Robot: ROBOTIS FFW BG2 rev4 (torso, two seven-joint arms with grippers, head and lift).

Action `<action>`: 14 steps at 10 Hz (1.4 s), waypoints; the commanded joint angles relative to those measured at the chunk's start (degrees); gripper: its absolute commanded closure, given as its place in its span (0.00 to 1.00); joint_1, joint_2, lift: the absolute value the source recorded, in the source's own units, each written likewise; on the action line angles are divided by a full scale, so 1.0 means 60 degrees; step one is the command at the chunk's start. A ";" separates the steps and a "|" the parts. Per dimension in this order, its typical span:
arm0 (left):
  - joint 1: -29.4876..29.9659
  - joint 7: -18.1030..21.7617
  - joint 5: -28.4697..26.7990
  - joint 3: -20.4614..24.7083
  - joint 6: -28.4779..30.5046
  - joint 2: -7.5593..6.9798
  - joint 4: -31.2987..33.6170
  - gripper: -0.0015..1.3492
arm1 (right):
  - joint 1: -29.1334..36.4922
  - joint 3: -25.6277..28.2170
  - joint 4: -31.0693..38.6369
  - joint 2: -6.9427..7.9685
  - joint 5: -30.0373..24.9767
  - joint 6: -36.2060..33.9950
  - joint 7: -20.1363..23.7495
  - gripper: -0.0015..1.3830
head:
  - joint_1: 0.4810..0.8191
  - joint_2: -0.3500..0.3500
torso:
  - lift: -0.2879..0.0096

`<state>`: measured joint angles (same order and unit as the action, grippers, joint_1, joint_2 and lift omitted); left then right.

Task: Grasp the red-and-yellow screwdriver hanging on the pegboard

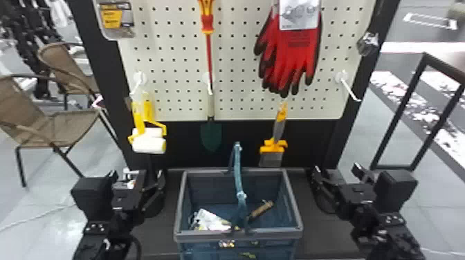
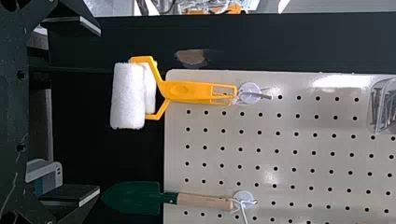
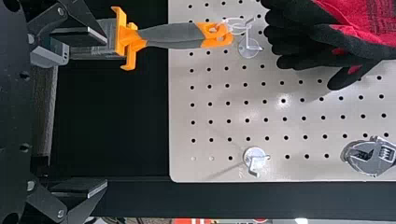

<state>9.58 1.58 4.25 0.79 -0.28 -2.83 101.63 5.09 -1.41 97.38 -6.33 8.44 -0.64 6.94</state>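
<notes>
Tools hang across the pegboard (image 1: 238,100) at the far side. I see the red-and-yellow screwdriver (image 1: 208,38) at its top centre, handle up and red shaft pointing down, well apart from both arms. Right of it hang red gloves (image 1: 289,52), at lower left a paint roller (image 1: 148,140), and directly below it a green trowel (image 1: 211,133). Near me, a grey basket (image 1: 238,233) sits between my arms. The left pincer (image 1: 154,193) rests low at the near left, fingers spread wide, released. The right pincer (image 1: 320,188) sits low at the near right, likewise released, gripping nothing.
</notes>
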 commanded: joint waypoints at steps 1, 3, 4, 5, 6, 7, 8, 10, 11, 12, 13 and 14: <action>0.0000 0.0000 0.0010 -0.0014 -0.0055 0.0002 -0.0019 0.09 | 0.0001 0.0000 -0.0014 0.0001 0.0000 0.0091 0.0015 0.16 | 0.20 0.50 | 0.63; 0.0000 0.0000 0.0054 0.0001 -0.0084 0.0002 -0.0019 0.10 | 0.0016 -0.0015 -0.0088 0.0001 0.0015 0.0340 0.0000 0.16 | 0.20 0.50 | 0.63; 0.0000 0.0000 0.0068 0.0001 -0.0055 0.0002 -0.0019 0.10 | 0.0016 -0.0015 -0.0088 0.0001 0.0015 0.0384 0.0000 0.16 | 0.20 0.50 | 0.63; -0.0014 0.0029 0.0068 0.0001 -0.0055 0.0002 -0.0019 0.10 | 0.0016 -0.0015 -0.0102 0.0015 0.0029 0.0414 0.0000 0.16 | 0.20 0.50 | 0.63; -0.0029 0.0058 0.0068 0.0001 -0.0026 0.0002 0.0010 0.10 | 0.0016 -0.0015 -0.0117 0.0015 0.0073 0.0414 0.0000 0.16 | 0.20 0.50 | 0.63; -0.0102 0.0293 0.0083 -0.0014 0.0047 0.0002 0.0127 0.10 | 0.0030 0.0000 -0.0102 0.0015 0.0073 0.0414 0.0000 0.16 | 0.20 0.50 | 0.63; -0.0219 0.0439 -0.0049 0.0001 0.0472 -0.0027 0.0523 0.11 | 0.0030 -0.0015 -0.0102 0.0015 0.0073 0.0414 0.0000 0.16 | 0.20 0.50 | 0.63; -0.0527 0.0659 0.0068 -0.0102 0.1380 -0.0159 0.0889 0.17 | 0.0030 -0.0015 -0.0117 0.0015 0.0073 0.0428 0.0000 0.16 | 0.20 0.50 | 0.63; -0.0791 0.0996 0.0142 -0.0014 0.1791 -0.0144 0.0962 0.18 | 0.0030 0.0000 -0.0117 0.0015 0.0088 0.0428 0.0000 0.16 | 0.20 0.50 | 0.63; -0.1025 0.1260 0.0303 0.0016 0.1996 -0.0144 0.0977 0.18 | 0.0030 -0.0015 -0.0117 0.0015 0.0088 0.0428 0.0000 0.16 | 0.20 0.50 | 0.63; -0.1333 0.1538 0.0332 0.0045 0.2245 -0.0188 0.0977 0.17 | 0.0030 -0.0015 -0.0102 0.0015 0.0088 0.0428 0.0000 0.16 | 0.20 0.50 | 0.63; -0.1670 0.1831 0.0347 0.0133 0.2582 -0.0305 0.0977 0.17 | 0.0001 -0.0015 -0.0117 0.0015 0.0102 0.0428 0.0000 0.16 | 0.20 0.50 | 0.63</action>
<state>0.64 12.52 6.33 1.34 14.22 -4.32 107.48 5.19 -1.49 96.71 -6.24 9.02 1.93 6.94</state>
